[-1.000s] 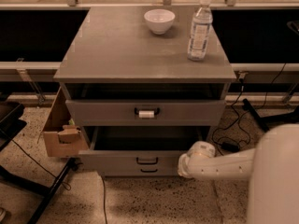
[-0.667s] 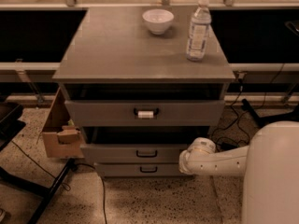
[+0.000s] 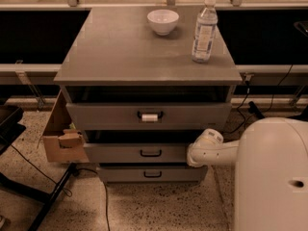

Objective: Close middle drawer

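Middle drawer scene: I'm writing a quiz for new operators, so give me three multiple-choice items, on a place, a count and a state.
1. Where along the middle drawer front is the tool? A left end; B centre; C right end.
2. How many drawer handles show? A two; B three; C four.
3. The middle drawer is: A partly out; B shut flush; C removed.
Answers: 1 C, the tool lies at that front's right end. 2 B, one handle per front. 3 A, a dark gap shows above its front.

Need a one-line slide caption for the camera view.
Gripper at the right end of the partly open middle drawer.
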Controlling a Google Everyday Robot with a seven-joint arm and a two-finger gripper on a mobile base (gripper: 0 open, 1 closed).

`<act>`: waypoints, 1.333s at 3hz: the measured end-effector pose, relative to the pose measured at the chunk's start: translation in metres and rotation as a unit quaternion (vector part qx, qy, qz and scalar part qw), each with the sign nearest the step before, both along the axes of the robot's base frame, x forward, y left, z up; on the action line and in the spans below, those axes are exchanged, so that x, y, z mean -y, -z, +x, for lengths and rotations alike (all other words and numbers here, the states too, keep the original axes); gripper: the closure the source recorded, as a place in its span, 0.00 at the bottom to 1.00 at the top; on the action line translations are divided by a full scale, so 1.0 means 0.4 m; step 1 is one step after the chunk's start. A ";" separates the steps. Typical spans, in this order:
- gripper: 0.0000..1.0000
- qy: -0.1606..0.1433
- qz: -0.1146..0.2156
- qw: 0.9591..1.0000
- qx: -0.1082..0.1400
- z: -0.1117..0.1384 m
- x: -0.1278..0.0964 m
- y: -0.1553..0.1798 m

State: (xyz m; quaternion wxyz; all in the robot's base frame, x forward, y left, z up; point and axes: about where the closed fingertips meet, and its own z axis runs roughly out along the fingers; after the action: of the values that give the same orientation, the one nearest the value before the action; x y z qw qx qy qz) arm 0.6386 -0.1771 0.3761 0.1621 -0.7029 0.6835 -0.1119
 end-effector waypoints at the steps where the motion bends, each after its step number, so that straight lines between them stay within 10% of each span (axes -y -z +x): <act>1: 0.97 0.001 -0.006 1.000 -0.003 0.035 0.014 -0.008; 4: 0.20 0.001 -0.006 1.000 -0.003 0.035 0.014 -0.008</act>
State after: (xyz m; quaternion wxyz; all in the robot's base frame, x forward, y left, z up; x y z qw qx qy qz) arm 0.6525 -0.1827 0.3795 0.1559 -0.7037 0.6837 -0.1142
